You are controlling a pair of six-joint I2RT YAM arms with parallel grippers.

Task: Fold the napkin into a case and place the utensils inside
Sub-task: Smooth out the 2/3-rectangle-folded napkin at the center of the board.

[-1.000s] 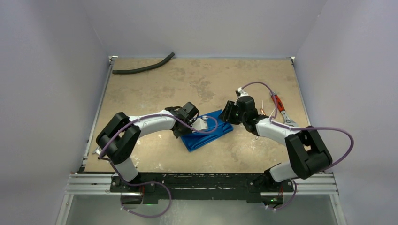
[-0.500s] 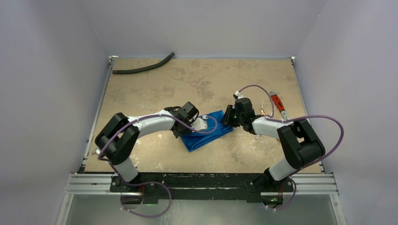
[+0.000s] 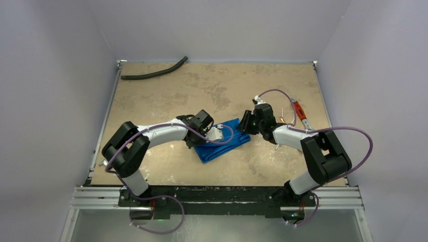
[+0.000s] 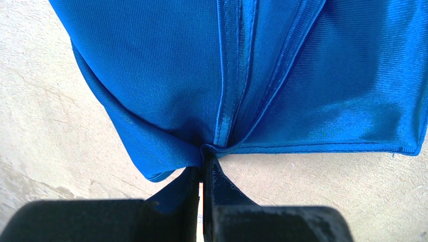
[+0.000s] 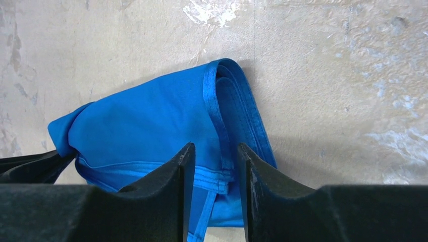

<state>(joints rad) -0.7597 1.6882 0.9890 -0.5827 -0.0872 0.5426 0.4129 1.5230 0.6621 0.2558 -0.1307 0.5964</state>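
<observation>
The blue napkin (image 3: 225,143) lies folded into an oblong, flattish shape mid-table between my two grippers. My left gripper (image 3: 217,133) is shut on the napkin's near hemmed edge, and the cloth (image 4: 166,75) bunches into pleats at its tips (image 4: 204,155). My right gripper (image 3: 246,126) is open by a narrow gap, and its tips (image 5: 214,154) hover over the folded hem at the napkin's right corner (image 5: 151,121). The utensils (image 3: 282,121) show only as thin copper glints behind my right arm.
A red-handled grey wrench (image 3: 301,114) lies at the right, behind the right arm. A black curved hose (image 3: 151,74) lies at the back left corner. The walls stand close on three sides of the table (image 3: 212,91).
My right gripper has shifted only slightly over the napkin's right corner. The left gripper and the napkin have stayed put.
</observation>
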